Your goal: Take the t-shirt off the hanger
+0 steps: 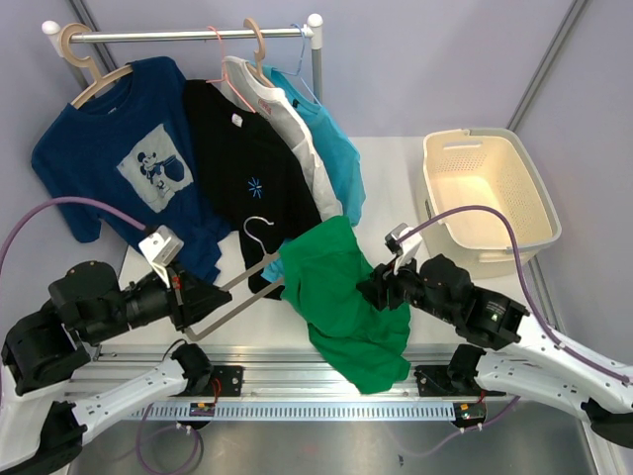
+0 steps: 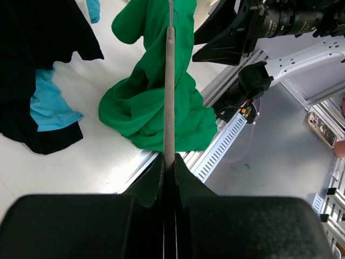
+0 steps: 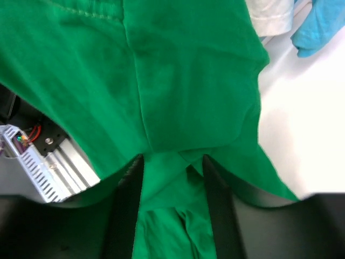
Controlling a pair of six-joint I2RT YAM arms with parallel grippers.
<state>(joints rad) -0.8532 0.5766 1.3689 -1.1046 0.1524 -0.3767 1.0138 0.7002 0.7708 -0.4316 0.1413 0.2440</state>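
Note:
The bright green t-shirt (image 1: 341, 302) hangs bunched on the right end of the thin grey-brown hanger (image 1: 247, 297), over the table's near edge. The hanger's hook (image 1: 255, 224) points to the back. My left gripper (image 1: 203, 297) is shut on the hanger's bare left part; in the left wrist view the hanger bar (image 2: 170, 86) runs from the closed jaws (image 2: 169, 161) into the t-shirt (image 2: 153, 108). My right gripper (image 1: 371, 287) is at the t-shirt's right side. In the right wrist view its fingers (image 3: 128, 183) are still apart, with the green t-shirt (image 3: 178, 81) between them (image 3: 170, 178).
A garment rack (image 1: 188, 35) at the back holds a dark blue printed t-shirt (image 1: 129, 158), a black one (image 1: 247, 168), a white one and a turquoise one (image 1: 331, 148). A cream laundry basket (image 1: 490, 193) stands at the right. A slotted metal rail (image 1: 326, 396) runs along the near edge.

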